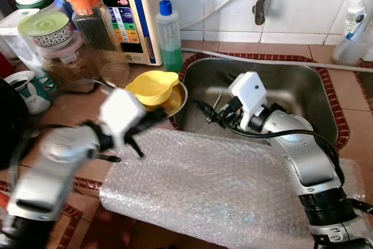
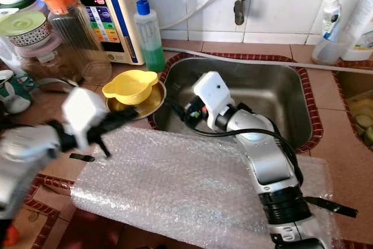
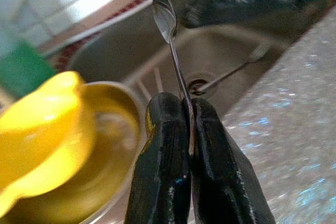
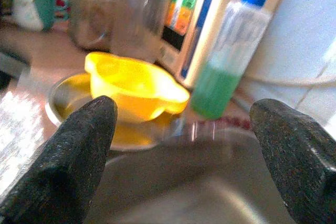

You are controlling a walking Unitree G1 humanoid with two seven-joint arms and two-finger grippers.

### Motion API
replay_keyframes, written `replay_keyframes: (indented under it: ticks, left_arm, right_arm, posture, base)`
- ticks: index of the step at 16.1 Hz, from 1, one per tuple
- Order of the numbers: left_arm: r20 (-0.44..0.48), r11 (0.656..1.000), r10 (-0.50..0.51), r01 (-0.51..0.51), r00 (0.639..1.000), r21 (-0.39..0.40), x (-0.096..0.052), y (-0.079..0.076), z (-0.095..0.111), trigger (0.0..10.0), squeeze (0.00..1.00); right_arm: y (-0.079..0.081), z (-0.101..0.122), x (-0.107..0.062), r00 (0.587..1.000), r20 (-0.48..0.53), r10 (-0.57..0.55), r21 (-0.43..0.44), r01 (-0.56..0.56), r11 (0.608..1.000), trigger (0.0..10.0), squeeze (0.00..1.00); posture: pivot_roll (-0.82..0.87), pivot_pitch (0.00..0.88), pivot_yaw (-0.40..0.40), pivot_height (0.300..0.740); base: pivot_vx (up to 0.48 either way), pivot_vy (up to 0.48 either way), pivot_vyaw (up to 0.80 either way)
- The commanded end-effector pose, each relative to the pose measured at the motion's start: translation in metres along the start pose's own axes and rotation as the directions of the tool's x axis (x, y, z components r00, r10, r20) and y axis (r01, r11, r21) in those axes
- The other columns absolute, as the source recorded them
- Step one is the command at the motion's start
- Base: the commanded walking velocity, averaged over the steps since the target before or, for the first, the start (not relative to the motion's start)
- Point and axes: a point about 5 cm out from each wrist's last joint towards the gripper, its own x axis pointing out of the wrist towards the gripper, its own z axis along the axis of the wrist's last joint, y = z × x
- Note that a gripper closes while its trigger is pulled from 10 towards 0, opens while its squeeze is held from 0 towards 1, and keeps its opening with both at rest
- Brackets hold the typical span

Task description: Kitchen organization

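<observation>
The left claw (image 3: 186, 129) is pinched tight on the thin handle of a polished metal spoon (image 3: 167, 19), whose oval bowl sticks out past the fingertips toward the sink (image 1: 303, 86), a rounded stainless steel basin set in a reddish-brown tiled bench (image 1: 76, 103) with a dark red patterned border. The right claw (image 4: 184, 129) hangs over the sink's near left corner with its two matte black, grainy fingers (image 4: 68, 156) spread wide and gripping nothing. Just left of the sink sits a glossy yellow plastic bowl (image 1: 152, 87) with a small lip handle, nested in a shallow brass-toned metal dish (image 1: 178, 102). A crinkled sheet of clear bubble wrap (image 1: 215, 185) covers the bench's front edge. Behind stand a clear bottle of green liquid with a blue cap (image 1: 169, 36), an orange-lidded glass jar (image 1: 93, 18), and a cream appliance (image 1: 131, 10) with a coloured button panel; its lettering is too blurred to read.
</observation>
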Motion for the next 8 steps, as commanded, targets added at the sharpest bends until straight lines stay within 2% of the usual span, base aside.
replay_keyframes:
  ticks: [1,3,4,6,8]
  left_arm:
    - [0.002,0.999,-0.015,0.015,1.000,0.050,0.006,-0.005,0.005,0.0,0.00]
    - [0.030,0.997,-0.018,0.015,0.999,0.079,0.016,-0.009,0.011,0.0,0.00]
    - [0.057,0.997,-0.016,0.012,0.998,0.076,0.021,-0.009,0.015,0.0,0.00]
    - [0.038,0.995,-0.023,0.019,0.999,0.096,0.023,-0.010,0.013,0.0,0.00]
    - [0.032,0.995,-0.021,0.017,0.999,0.098,0.023,-0.010,0.011,0.0,0.00]
  right_arm:
    - [0.004,0.011,0.004,0.999,0.046,0.004,-0.032,-0.003,0.999,10.0,0.00]
    - [0.016,0.009,0.007,0.998,0.036,0.042,-0.066,-0.039,0.997,10.0,0.00]
    - [0.024,0.006,0.008,0.996,0.023,0.088,-0.063,-0.087,0.994,10.0,0.00]
    - [0.041,0.003,0.007,0.979,-0.010,0.206,-0.090,-0.206,0.974,10.0,0.00]
    - [0.038,0.007,0.006,0.983,0.010,0.184,-0.106,-0.182,0.977,10.0,0.00]
  posture:
    - [-0.19,0.106,0.126,0.740]
    - [-0.19,0.106,0.130,0.740]
    - [-0.19,0.106,0.131,0.740]
    - [-0.19,0.106,0.135,0.740]
    - [-0.19,0.108,0.138,0.740]
  base:
    - [0.000,0.000,0.00]
    - [0.000,0.000,0.00]
    - [0.000,0.000,0.00]
    - [0.000,0.000,0.00]
    - [0.000,0.000,0.00]
